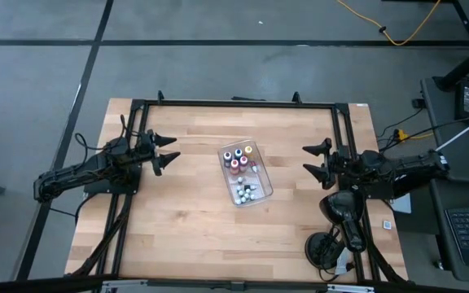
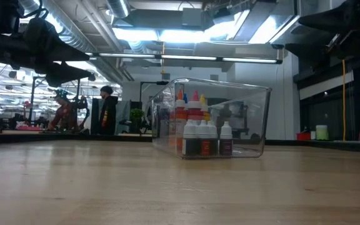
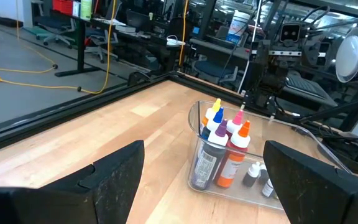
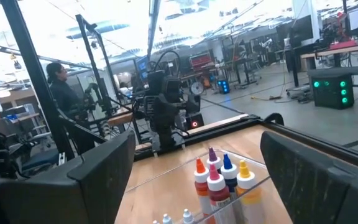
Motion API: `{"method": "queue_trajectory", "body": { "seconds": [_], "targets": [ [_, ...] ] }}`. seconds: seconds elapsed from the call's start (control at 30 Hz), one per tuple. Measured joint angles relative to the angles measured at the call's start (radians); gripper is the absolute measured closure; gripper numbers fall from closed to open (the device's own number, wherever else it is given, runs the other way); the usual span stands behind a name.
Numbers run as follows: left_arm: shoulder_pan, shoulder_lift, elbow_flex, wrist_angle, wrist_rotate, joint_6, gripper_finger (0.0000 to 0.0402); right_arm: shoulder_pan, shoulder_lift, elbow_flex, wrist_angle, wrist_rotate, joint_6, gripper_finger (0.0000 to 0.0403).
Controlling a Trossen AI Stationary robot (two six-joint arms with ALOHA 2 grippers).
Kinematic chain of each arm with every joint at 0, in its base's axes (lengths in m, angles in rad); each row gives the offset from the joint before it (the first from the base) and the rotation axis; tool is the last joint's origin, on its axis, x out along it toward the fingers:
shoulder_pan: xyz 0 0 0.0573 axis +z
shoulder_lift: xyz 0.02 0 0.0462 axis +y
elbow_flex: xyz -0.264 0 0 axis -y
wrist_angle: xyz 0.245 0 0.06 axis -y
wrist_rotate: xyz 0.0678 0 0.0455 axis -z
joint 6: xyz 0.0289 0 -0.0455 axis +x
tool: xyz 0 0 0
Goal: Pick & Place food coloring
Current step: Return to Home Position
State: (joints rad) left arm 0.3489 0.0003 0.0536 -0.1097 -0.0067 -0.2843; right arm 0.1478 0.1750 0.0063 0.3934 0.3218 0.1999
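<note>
Left claw [image 1: 172,148], right claw [image 1: 306,159] spread, empty | wooden table [image 1: 177,228]; food coloring [image 1: 241,163] in tray [image 2: 249,112] | people [image 2: 107,109] beyond

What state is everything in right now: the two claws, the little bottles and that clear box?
Left gripper: open, empty, at the table's left side.
Right gripper: open, empty, at the table's right side.
Tall food coloring bottles: upright, capped, grouped at one end of the tray.
Small food coloring bottles: mostly upright, capped, at the tray's other end.
Clear tray: standing on the table, open-topped.
</note>
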Motion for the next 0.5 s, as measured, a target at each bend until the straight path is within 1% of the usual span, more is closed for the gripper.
{"method": "queue_trajectory", "body": {
  "seconds": [0.13,0.2,0.33,0.5],
  "targets": [
    [0.0,0.0,0.0,0.0,0.0,0.0,0.008,0.0,-0.125,0.0,-0.136,0.002,0.005,0.0056],
    [0.0,0.0,0.0,0.0,0.0,0.0,0.008,0.0,-0.176,0.0,-0.187,0.027,0.012,0.0056],
    [0.0,0.0,0.0,0.0,-0.001,0.0,0.008,0.0,-0.172,0.001,-0.216,0.121,0.033,0.0056],
    [0.0,0.0,0.0,0.001,-0.001,0.0,0.008,0.0,-0.173,0.001,-0.315,0.211,0.087,0.0056]
  ]
}}
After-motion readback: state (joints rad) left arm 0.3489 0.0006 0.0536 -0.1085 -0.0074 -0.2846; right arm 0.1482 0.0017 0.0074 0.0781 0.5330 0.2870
